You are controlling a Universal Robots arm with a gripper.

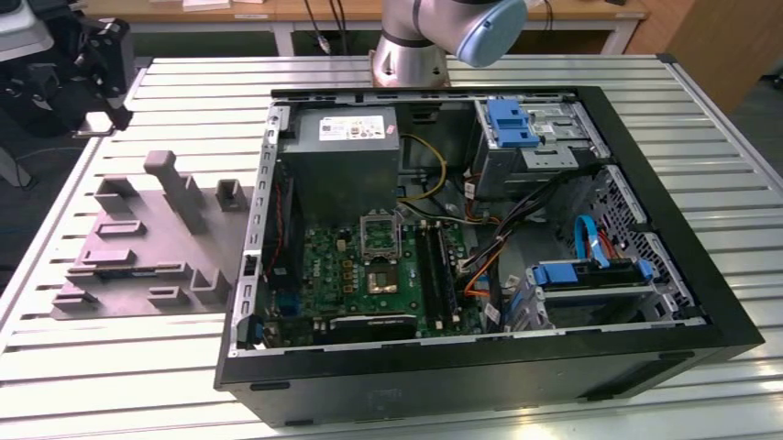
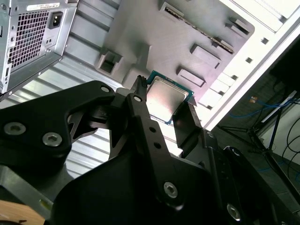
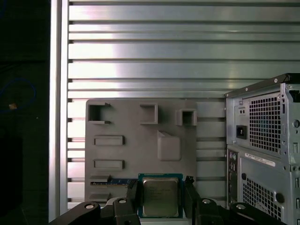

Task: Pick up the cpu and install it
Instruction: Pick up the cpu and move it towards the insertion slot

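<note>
My gripper (image 3: 160, 200) is clenched on the cpu (image 3: 160, 197), one black finger (image 3: 132, 197) on each of two opposite sides. In both wrist views the chip sits between the fingers with its silvery top facing the cameras and its green rim showing. In the second wrist view the gripper (image 2: 166, 107) holds the cpu (image 2: 168, 95) the same way, pinched by its edges.

Behind the cpu is the grey tray (image 3: 140, 140), lying flat on the ribbed metal tabletop (image 3: 140, 47). The chip overlaps the tray's near edge in the first wrist view. It looks lifted off the tray, high above the tabletop. The tray (image 2: 140, 37) has raised blocks and open pockets.

The case (image 3: 267, 140) stands just beside the tray, with its vented back panel towards me.

In the exterior view the tray (image 1: 135, 247) lies on the tabletop (image 1: 123, 367), on the exterior view's left of the open black case (image 1: 490, 376). Inside the case is the green board (image 1: 348, 275) with its metal socket frame (image 1: 380, 227). The cpu is in my grip, well apart from the board.
</note>
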